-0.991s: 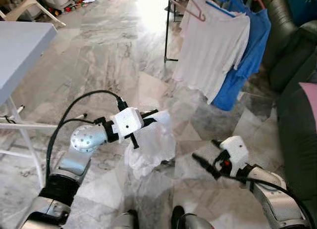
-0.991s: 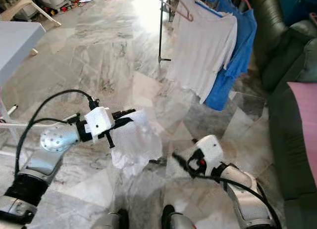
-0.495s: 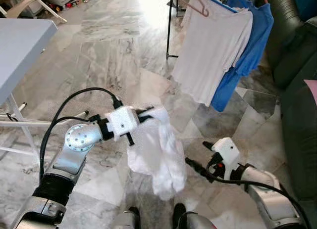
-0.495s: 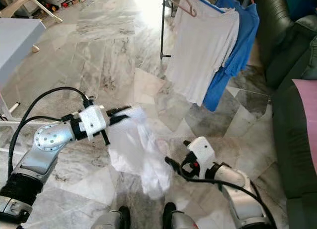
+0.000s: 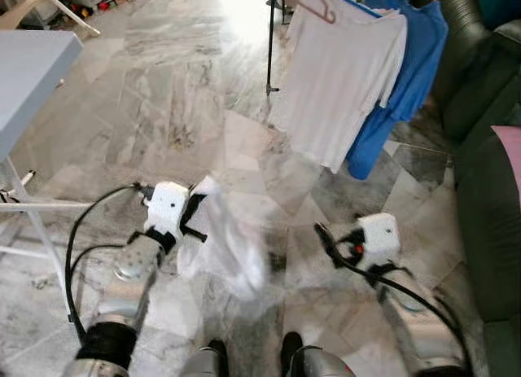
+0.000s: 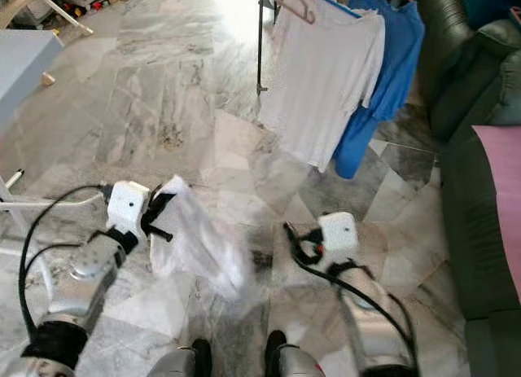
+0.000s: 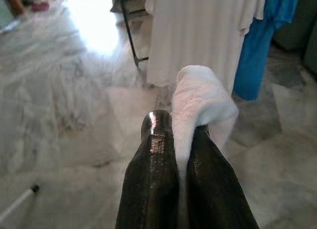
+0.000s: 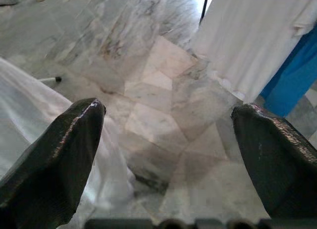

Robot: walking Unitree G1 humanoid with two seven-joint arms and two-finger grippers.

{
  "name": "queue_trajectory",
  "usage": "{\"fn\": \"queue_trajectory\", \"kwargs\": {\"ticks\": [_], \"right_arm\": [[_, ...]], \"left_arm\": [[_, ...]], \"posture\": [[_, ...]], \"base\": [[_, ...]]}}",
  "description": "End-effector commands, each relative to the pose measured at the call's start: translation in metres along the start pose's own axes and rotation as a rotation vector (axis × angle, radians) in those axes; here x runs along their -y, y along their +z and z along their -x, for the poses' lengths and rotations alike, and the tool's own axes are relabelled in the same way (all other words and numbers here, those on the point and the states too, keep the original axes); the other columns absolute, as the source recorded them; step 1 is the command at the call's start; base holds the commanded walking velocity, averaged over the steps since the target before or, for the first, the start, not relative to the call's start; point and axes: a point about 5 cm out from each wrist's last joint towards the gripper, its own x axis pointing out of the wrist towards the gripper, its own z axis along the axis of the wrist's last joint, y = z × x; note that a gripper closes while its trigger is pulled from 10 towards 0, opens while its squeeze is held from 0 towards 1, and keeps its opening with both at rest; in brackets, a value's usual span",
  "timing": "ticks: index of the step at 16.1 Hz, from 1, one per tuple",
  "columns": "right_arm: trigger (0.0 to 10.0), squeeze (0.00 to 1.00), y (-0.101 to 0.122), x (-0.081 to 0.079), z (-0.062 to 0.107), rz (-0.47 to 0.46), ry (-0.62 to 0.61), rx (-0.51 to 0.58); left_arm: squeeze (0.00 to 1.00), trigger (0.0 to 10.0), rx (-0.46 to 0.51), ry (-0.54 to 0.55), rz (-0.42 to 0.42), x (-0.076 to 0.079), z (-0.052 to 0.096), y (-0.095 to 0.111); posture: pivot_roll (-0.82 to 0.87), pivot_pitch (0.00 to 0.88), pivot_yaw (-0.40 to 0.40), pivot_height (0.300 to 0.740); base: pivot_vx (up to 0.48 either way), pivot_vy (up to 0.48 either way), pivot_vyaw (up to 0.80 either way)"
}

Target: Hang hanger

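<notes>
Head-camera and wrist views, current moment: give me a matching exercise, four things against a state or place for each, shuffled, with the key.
Things:
1. left gripper
2. right gripper
3. white shirt
4. blue shirt

States:
A. open, holding nothing
B. hangs on the rack, nearest the sofa
C. shut on a white cloth
D. hangs on the rack beside the blue one

Pairs: 1-C, 2-A, 3-D, 4-B

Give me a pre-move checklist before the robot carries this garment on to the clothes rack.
1. Left gripper clamped on the white garment: ok.
2. Right gripper open and free: ok.
3. Garment on a hanger: cannot tell, none visible in it.
4. Garment off the floor: cannot tell, blurred.
5. Rack ahead with white shirt and blue shirt hanging: ok.
6. Free rail space: cannot tell, rail cropped.
</notes>
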Motion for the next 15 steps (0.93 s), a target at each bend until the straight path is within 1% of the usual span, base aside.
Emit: {"fn": "queue_trajectory", "kwargs": {"ticks": [1,2,4,6,7,8,9,10,11,12,13,14,15], "right_arm": [[10.0,0.00,-0.007,-0.002,0.002,0.004,-0.018,-0.025],[10.0,0.00,-0.006,-0.009,0.001,-0.022,-0.019,-0.015],[10.0,0.00,-0.008,-0.018,0.002,-0.024,-0.014,-0.011],[10.0,0.00,-0.005,-0.010,0.005,-0.075,-0.093,0.018],[10.0,0.00,-0.004,-0.003,0.010,-0.133,-0.173,0.033],[10.0,0.00,-0.002,0.000,0.014,-0.150,-0.220,0.050],[10.0,0.00,0.002,0.001,0.017,-0.171,-0.262,0.075],[10.0,0.00,0.002,0.001,0.017,-0.163,-0.292,0.083],[10.0,0.00,0.001,0.000,0.016,-0.165,-0.303,0.080],[10.0,0.00,0.002,-0.004,0.015,-0.181,-0.301,0.085],[10.0,0.00,0.000,-0.007,0.013,-0.171,-0.271,0.071],[10.0,0.00,0.000,-0.008,0.013,-0.162,-0.262,0.066],[10.0,0.00,0.003,-0.007,0.012,-0.138,-0.238,0.076]], "left_arm": [[0.00,10.0,-0.004,0.034,0.027,-0.005,0.002,0.000],[0.00,10.0,-0.021,0.034,0.051,-0.004,0.002,-0.001],[0.00,10.0,-0.034,0.043,0.070,0.001,0.001,-0.004],[0.00,10.0,-0.046,-0.008,0.080,0.017,-0.007,-0.004],[0.00,10.0,-0.045,-0.026,0.085,0.023,-0.011,-0.002],[0.00,10.0,-0.042,-0.034,0.104,0.024,-0.012,-0.001],[0.00,10.0,-0.048,-0.039,0.141,0.026,-0.012,-0.002],[0.00,10.0,-0.057,-0.045,0.163,0.026,-0.012,-0.006],[0.00,10.0,-0.056,-0.052,0.168,0.026,-0.011,-0.007],[0.00,10.0,-0.046,-0.050,0.195,0.027,-0.007,-0.009],[0.00,10.0,-0.047,-0.044,0.196,0.030,-0.005,-0.012],[0.00,10.0,-0.041,-0.037,0.203,0.030,-0.006,-0.011],[0.00,10.0,-0.021,-0.006,0.234,0.030,-0.006,-0.007]], "posture": [[0.02,0.230,0.001,0.740],[0.02,0.227,0.000,0.740],[0.00,0.212,0.009,0.740],[-0.04,0.209,0.027,0.740],[-0.05,0.213,0.033,0.740],[-0.06,0.208,0.036,0.740],[-0.07,0.213,0.039,0.740],[-0.08,0.214,0.039,0.740],[-0.08,0.196,0.031,0.740],[-0.07,0.186,0.017,0.740],[-0.06,0.184,0.014,0.740],[-0.05,0.189,0.012,0.740],[-0.05,0.191,0.007,0.740]], "base": [[0.000,0.000,0.00],[0.000,0.000,0.00],[0.000,0.000,0.00],[0.000,0.000,0.00],[0.000,0.000,0.00],[0.000,0.000,0.00],[0.000,0.000,0.00],[0.000,0.000,0.00],[0.000,0.000,0.00],[0.000,0.000,0.00],[0.000,0.000,0.00],[0.000,0.000,0.00],[0.270,0.000,0.00]]}}
